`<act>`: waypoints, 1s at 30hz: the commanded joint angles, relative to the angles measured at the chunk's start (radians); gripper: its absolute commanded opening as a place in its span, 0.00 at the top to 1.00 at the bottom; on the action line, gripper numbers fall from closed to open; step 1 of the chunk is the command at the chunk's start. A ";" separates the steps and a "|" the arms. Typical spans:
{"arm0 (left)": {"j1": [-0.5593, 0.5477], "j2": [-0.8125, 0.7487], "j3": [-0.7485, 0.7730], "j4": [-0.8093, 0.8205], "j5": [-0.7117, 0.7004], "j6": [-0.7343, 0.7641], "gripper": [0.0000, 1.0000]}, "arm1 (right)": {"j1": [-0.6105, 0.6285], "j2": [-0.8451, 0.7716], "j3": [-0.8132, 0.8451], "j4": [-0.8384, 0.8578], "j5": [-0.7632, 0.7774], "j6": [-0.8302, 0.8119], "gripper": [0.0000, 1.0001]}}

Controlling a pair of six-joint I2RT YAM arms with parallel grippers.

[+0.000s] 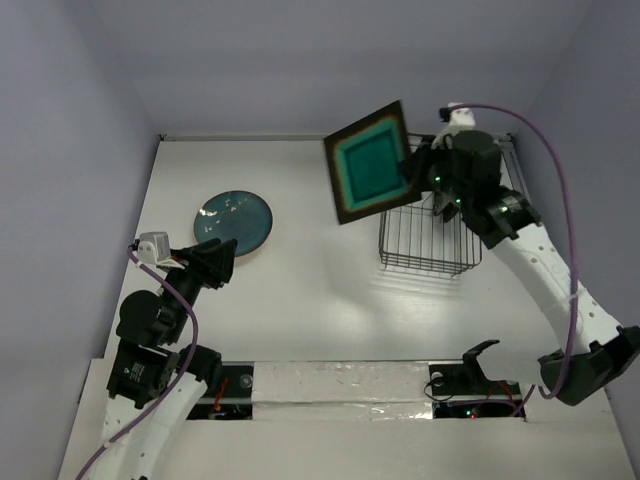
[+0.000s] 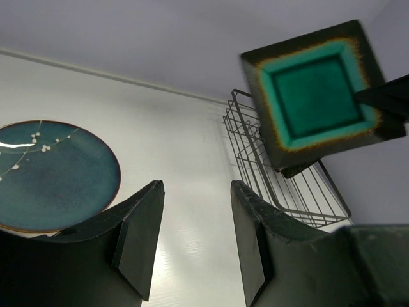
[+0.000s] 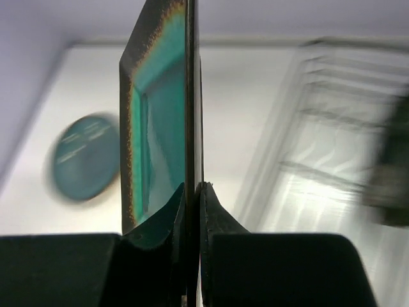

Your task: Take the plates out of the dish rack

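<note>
Right gripper (image 3: pixel 193 189) clamps square teal plate (image 1: pixel 370 162) by its rim; left gripper (image 2: pixel 196 192) wide open, empty. Lower slowly beside round teal plate (image 1: pixel 234 221)

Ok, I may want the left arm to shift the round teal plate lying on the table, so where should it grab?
Probably the rim on the side nearest the left gripper, coming in low from there. The round teal plate lies flat on the table, face up, so only its thin edge offers a pinch: one finger over, one slid under. That gripper is open.
</note>
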 commanded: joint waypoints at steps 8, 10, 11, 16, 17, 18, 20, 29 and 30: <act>0.003 0.002 -0.007 0.044 -0.004 0.005 0.57 | 0.285 0.035 -0.329 0.580 -0.220 0.317 1.00; 0.012 0.003 -0.006 0.044 -0.004 0.003 0.57 | 0.337 0.079 -0.372 0.602 -0.243 0.328 1.00; 0.012 0.005 -0.007 0.047 -0.005 0.005 0.57 | 0.354 0.102 -0.380 0.607 -0.255 0.330 1.00; 0.012 0.006 -0.007 0.046 -0.004 0.003 0.57 | 0.421 0.232 -0.388 0.603 -0.258 0.316 1.00; 0.012 0.006 -0.007 0.044 -0.004 0.005 0.57 | 0.422 0.257 -0.396 0.616 -0.261 0.317 1.00; 0.012 0.006 -0.007 0.045 -0.005 0.005 0.57 | 0.422 0.265 -0.402 0.623 -0.252 0.320 1.00; 0.012 0.006 -0.007 0.044 -0.005 0.005 0.57 | 0.422 0.277 -0.414 0.617 -0.206 0.316 1.00; 0.012 0.009 -0.006 0.046 -0.004 0.005 0.57 | 0.422 0.410 -0.445 0.532 -0.044 0.285 0.82; 0.012 0.009 -0.007 0.047 -0.004 0.005 0.57 | 0.422 0.421 -0.451 0.515 -0.018 0.281 0.78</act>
